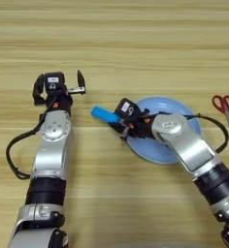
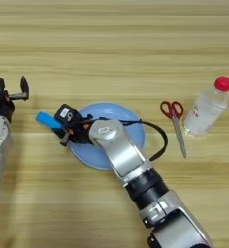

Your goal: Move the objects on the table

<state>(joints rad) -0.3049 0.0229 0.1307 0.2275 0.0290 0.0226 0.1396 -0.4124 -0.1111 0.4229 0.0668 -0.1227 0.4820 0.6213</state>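
- Table [image 1: 136,38]: light wooden top with horizontal plank grain; it fills both views.
- Left gripper [image 1: 58,86]: positioned at the far left of the scene, above the table and well apart from the other items. The two black fingers [image 1: 80,79] stand spread apart with nothing between them.
- Blue block [image 1: 105,115]: small bright blue rectangular piece, held in the right gripper, just left of the plate rim. Its right end meets the tip of the right gripper.
- Right gripper [image 1: 122,127]: reaches in from the near right, across the plate, with its tip at the plate's left edge. It touches the right end of the blue block. The fingers are clamped on the block.
- Blue plate [image 1: 184,107]: round, light blue, lying flat under the right forearm.
- Black stick: cannot be made out in either view.
- Red scissors [image 2: 173,118]: lying flat to the right of the plate, handles far, blades pointing near.
- Plastic bottle [image 2: 207,106]: clear with a red cap, standing just right of the scissors.
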